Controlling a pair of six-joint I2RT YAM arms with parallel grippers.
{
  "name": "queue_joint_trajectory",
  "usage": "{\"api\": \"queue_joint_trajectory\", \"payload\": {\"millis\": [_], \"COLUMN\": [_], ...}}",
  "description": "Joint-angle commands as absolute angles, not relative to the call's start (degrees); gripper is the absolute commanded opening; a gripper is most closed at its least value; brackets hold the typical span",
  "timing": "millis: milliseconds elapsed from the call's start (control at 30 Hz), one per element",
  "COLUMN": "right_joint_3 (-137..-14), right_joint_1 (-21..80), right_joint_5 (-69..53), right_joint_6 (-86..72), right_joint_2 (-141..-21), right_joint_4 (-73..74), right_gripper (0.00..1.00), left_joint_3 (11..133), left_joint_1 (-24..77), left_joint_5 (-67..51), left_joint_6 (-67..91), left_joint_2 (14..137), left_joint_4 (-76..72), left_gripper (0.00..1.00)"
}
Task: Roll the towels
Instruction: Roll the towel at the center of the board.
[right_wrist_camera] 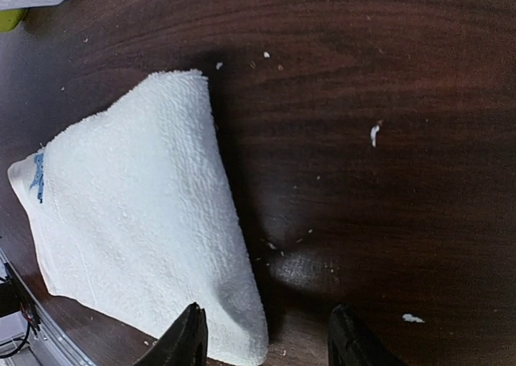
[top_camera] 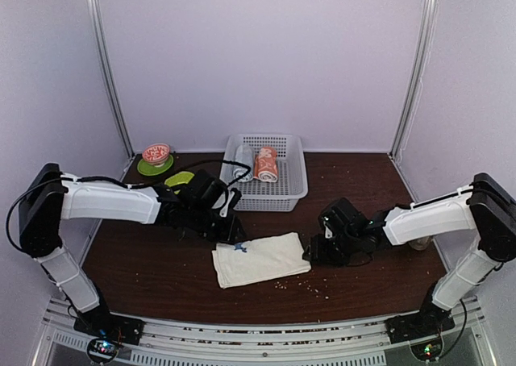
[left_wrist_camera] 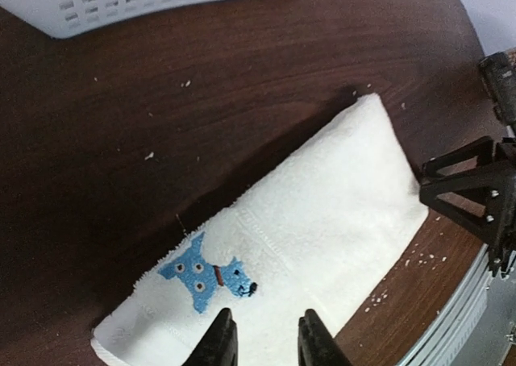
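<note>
Meanwhile both jaws gape beside the cream towel [top_camera: 260, 258]; basket [top_camera: 295, 190] behind holds the orange towel [top_camera: 266, 164].

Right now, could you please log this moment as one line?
white towel flat, unrolled | orange towel rolled in basket | left gripper open | right gripper open

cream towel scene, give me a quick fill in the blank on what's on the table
1. The dog stitched on the cream towel is ____.
2. The orange towel lies rolled inside the white ____.
3. The right pincer is open beside the cream towel, holding ____.
4. The red-and-white bowl sits on a ____ plate.
Missing words: blue; basket; nothing; green.
</note>
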State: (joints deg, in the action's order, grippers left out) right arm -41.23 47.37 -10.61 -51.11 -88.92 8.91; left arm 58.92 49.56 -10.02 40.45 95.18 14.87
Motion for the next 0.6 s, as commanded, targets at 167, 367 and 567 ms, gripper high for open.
{"api": "queue_joint_trajectory", "payload": {"millis": [167,367,567], "right_joint_3": [-35.65,-35.45,-33.94], "right_joint_1": [47.47,47.46,47.38], "right_joint_5": [-17.11,-18.75,-17.26], "right_joint_6": [-58.50,-59.72,-60.49], "right_joint_2": [-90.97,-93.98,-94.04], "right_joint_4": [-1.06,-1.39,-2.12], "right_gripper": [0.50,0.41,0.21], "left_joint_3": [56.40,54.23,53.03], "left_joint_1": [49.39,49.39,49.39], "left_joint_5": [-12.05,-10.85,-10.66], "left_joint_6": [39.23,39.66,38.92], "left_joint_2": [99.63,101.94,103.88], "left_joint_4": [11.43,11.33,10.74], "left_gripper": [0.23,0.19,0.16]}}
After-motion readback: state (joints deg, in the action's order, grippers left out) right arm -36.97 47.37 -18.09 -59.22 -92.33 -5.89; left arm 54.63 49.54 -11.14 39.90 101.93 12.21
